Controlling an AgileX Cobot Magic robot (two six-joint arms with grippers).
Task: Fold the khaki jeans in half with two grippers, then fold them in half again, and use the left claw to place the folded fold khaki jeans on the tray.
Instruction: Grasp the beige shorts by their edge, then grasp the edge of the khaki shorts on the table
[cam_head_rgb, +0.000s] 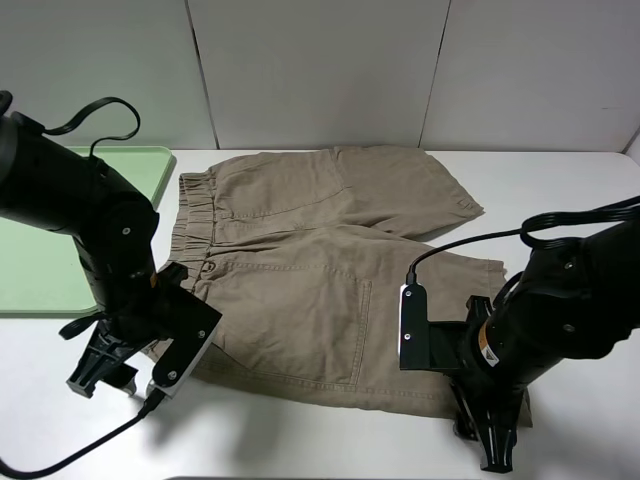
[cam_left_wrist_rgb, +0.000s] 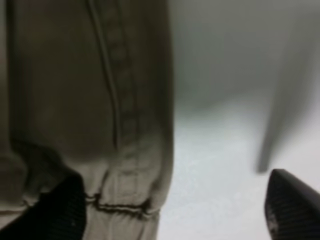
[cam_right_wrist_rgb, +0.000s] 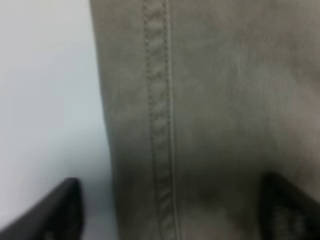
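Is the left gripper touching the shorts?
Cannot tell. In the left wrist view the left gripper straddles a waistband corner of the shorts, one finger over cloth, one over table; blur hides any contact.

I've got the high camera looking down from the front over the whole table (cam_head_rgb: 570, 180), far wall (cam_head_rgb: 320, 70) behind. Both wrist cameras sit in close — blurry — one at each end of the near edge of the khaki jeans (cam_head_rgb: 300, 290), which the overhead also covers.

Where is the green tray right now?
In the high view, the tray lies flat on the left side of the white table, just left of the waistband end of the khaki jeans.
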